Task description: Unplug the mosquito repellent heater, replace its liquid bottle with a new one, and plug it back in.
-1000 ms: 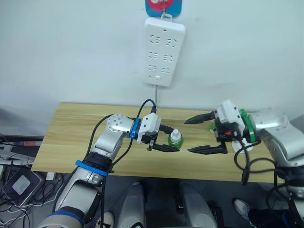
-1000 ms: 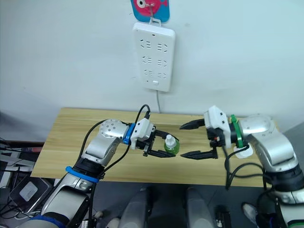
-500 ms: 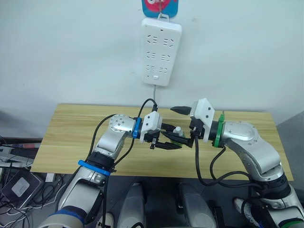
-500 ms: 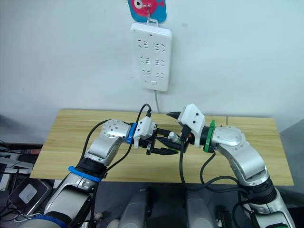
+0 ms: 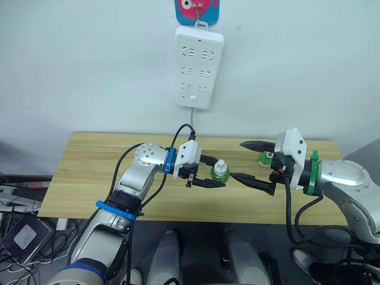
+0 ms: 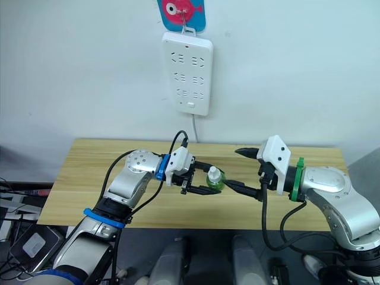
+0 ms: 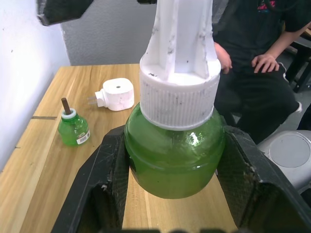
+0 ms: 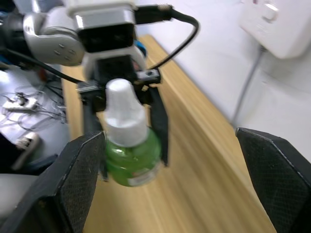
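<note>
Left gripper (image 5: 209, 173) clamps the round green capped liquid bottle (image 5: 219, 172) above the wooden table (image 5: 89, 172), presumably so the wide-open right gripper (image 5: 252, 161) can uncap it.

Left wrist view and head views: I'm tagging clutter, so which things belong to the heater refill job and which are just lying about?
Job: mosquito repellent heater; capped green bottle in the left end effector; uncapped wick bottle; power strip.

Lying about: seated person; fish wall hook; floor cables.
</note>
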`<action>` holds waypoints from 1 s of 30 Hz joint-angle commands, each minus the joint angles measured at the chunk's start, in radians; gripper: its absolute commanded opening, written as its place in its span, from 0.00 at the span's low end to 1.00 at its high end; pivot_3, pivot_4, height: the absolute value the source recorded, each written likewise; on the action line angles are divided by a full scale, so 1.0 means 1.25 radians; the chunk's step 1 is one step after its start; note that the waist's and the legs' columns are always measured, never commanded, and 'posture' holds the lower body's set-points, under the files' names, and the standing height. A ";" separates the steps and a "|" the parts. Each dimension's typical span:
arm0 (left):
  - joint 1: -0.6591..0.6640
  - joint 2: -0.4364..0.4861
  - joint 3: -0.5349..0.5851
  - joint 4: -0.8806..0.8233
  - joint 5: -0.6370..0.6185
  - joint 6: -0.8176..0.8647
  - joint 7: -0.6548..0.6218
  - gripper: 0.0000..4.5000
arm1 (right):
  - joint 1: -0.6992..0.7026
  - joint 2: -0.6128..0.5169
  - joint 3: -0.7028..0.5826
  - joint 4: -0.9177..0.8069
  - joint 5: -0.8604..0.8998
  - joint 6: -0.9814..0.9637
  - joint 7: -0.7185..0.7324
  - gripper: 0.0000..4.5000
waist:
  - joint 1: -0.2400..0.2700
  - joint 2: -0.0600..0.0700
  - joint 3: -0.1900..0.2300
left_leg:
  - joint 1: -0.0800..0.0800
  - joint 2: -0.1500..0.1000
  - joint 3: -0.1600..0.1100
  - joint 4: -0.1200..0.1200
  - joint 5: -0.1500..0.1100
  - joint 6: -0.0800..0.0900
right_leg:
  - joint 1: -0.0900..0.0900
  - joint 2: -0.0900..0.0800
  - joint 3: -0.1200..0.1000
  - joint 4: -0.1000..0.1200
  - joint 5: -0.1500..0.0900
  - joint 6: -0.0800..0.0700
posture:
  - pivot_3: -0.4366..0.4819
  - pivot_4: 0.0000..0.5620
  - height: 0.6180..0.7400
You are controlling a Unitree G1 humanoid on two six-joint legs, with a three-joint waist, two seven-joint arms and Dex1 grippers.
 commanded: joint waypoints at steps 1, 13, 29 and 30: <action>0.001 0.001 0.007 -0.031 -0.010 -0.011 -0.006 0.49 | -0.023 0.032 -0.003 -0.046 0.070 0.037 -0.037 1.00 | 0.000 0.000 -0.002 | 0.000 0.000 0.000 0.000 0.000 0.000 | 0.000 0.000 0.000 0.000 0.000 0.000 | 0.53 0.40 1.00; -0.006 -0.005 0.005 -0.029 -0.009 -0.010 -0.003 0.49 | -0.104 0.152 0.207 0.023 -0.125 -0.037 -0.162 1.00 | 0.001 -0.001 -0.009 | 0.000 0.000 0.000 0.000 0.000 0.000 | 0.000 0.000 0.000 0.000 0.000 0.000 | 0.53 0.41 1.00; -0.013 -0.005 0.004 -0.010 -0.005 -0.022 -0.009 0.49 | 0.008 0.014 -0.016 -0.098 0.107 0.086 -0.082 1.00 | 0.000 -0.001 -0.010 | 0.000 0.000 0.000 0.000 -0.002 0.003 | 0.000 0.000 0.000 0.000 0.000 0.000 | 0.51 0.42 1.00; -0.014 -0.006 0.004 -0.008 -0.005 -0.022 -0.010 0.49 | 0.004 0.012 -0.016 -0.104 0.124 0.098 -0.082 1.00 | -0.001 -0.001 -0.010 | 0.000 0.000 0.000 0.000 -0.002 0.003 | 0.000 0.000 0.000 0.000 0.000 0.000 | 0.51 0.42 1.00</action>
